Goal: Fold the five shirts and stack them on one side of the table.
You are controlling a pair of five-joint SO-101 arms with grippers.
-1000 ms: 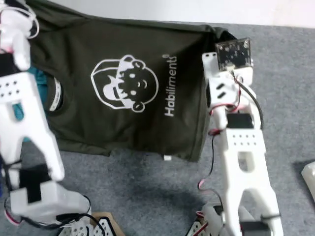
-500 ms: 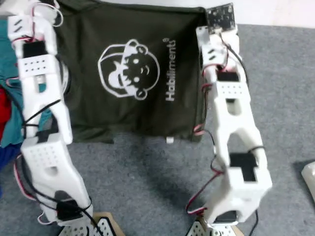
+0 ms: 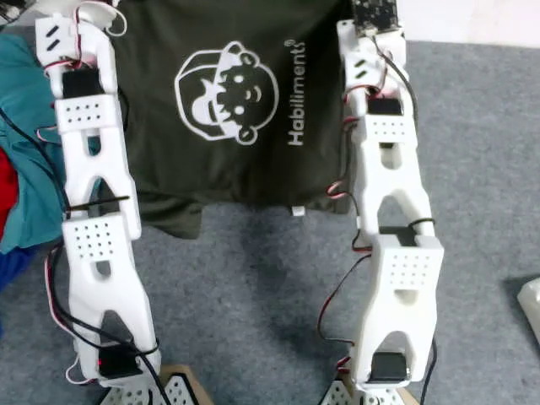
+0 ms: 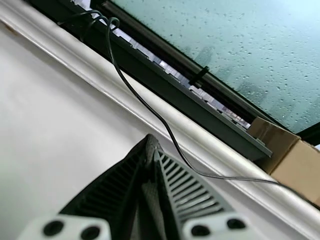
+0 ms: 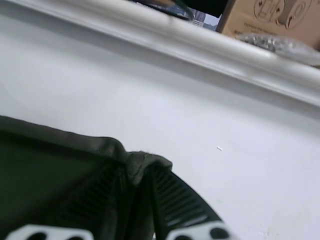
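Both arms stretched out, each pinching the dark green shirt (image 3: 228,101)

The shirt hangs print-up over the grey table (image 3: 253,287) from the centre toward 12 o'clock in the high view, between the left arm (image 3: 89,169) at 10 and the right arm (image 3: 388,169) at 1. The left gripper (image 4: 150,145) has its jaws closed narrow on dark cloth. The right gripper (image 5: 135,164) is clamped on a bunched shirt corner. A pile of teal, red and blue clothes (image 3: 21,169) sits at 9 o'clock.

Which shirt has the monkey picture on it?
The dark green shirt, spread out in the middle. The teal shirt and red shirt lie bunched beside it, with no picture showing.
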